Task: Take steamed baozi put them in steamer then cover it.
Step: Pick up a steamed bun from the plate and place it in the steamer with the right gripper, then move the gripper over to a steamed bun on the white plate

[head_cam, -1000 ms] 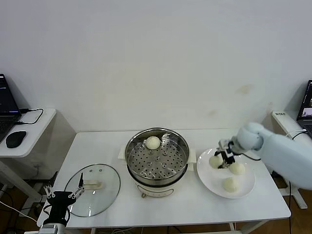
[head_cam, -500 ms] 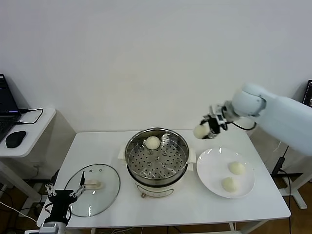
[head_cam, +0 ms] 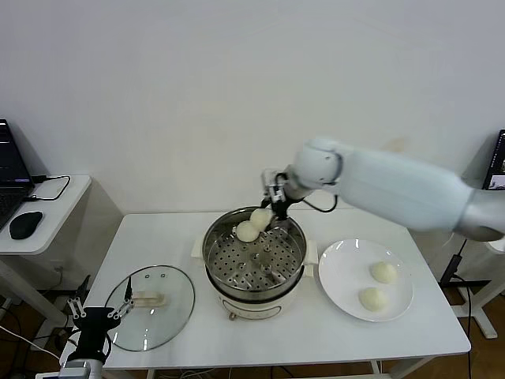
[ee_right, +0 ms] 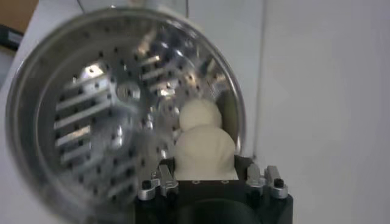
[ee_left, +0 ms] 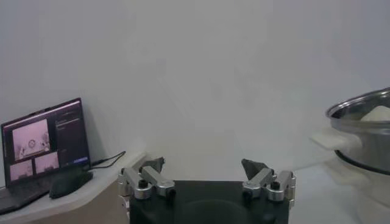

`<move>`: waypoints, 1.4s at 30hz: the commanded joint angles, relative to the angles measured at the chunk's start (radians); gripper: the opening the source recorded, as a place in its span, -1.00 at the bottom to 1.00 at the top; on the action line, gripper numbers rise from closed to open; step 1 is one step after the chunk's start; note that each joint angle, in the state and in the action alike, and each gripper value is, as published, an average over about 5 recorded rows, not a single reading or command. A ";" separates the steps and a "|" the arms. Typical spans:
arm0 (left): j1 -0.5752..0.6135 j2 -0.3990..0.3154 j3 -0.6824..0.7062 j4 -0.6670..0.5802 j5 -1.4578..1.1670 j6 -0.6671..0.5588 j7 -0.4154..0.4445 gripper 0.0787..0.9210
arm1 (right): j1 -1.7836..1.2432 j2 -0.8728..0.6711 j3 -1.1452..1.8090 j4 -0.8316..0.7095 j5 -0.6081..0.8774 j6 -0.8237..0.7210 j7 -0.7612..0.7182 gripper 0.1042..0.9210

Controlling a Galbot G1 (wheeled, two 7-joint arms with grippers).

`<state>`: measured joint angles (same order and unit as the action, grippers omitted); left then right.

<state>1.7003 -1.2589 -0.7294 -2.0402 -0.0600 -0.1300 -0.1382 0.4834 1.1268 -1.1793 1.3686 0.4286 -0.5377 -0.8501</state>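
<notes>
My right gripper (head_cam: pixel 268 214) is shut on a cream-white baozi (head_cam: pixel 260 219) and holds it over the far side of the steel steamer (head_cam: pixel 254 254), right beside a second baozi (head_cam: pixel 246 231) lying on the perforated floor. In the right wrist view the held baozi (ee_right: pixel 205 153) sits between my fingers, with the other baozi (ee_right: pixel 202 113) just beyond it in the steamer (ee_right: pixel 73 122). Two more baozi (head_cam: pixel 383 272) (head_cam: pixel 372 298) lie on the white plate (head_cam: pixel 341 272). The glass cover (head_cam: pixel 151 306) lies flat on the table at the left. My left gripper (head_cam: pixel 98 315) is open, parked raised beside the cover.
A side table at the far left holds a laptop (head_cam: pixel 9 178) and a black mouse (head_cam: pixel 25 225). The left wrist view shows that laptop (ee_left: pixel 46 143) and the steamer's rim (ee_left: pixel 362 108). A wall stands close behind the table.
My right gripper lifted a baozi from the plate and carried it left, and it is now over the steamer's far side. The plate went from three baozi to two. The left arm stayed put.
</notes>
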 commanded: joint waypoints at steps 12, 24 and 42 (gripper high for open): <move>-0.006 0.001 -0.008 0.013 -0.007 -0.009 0.001 0.77 | -0.091 0.227 -0.038 -0.102 0.049 -0.116 0.066 0.23; -0.002 -0.003 -0.010 0.010 -0.007 -0.011 0.002 0.77 | -0.016 0.121 -0.027 -0.016 -0.018 -0.102 -0.056 0.72; 0.005 0.003 0.007 0.002 0.009 -0.010 0.004 0.77 | 0.024 -0.631 0.049 0.342 -0.352 0.233 -0.359 0.76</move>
<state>1.7027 -1.2553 -0.7262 -2.0347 -0.0554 -0.1394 -0.1339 0.5283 0.8824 -1.1598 1.5387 0.2408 -0.4427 -1.0919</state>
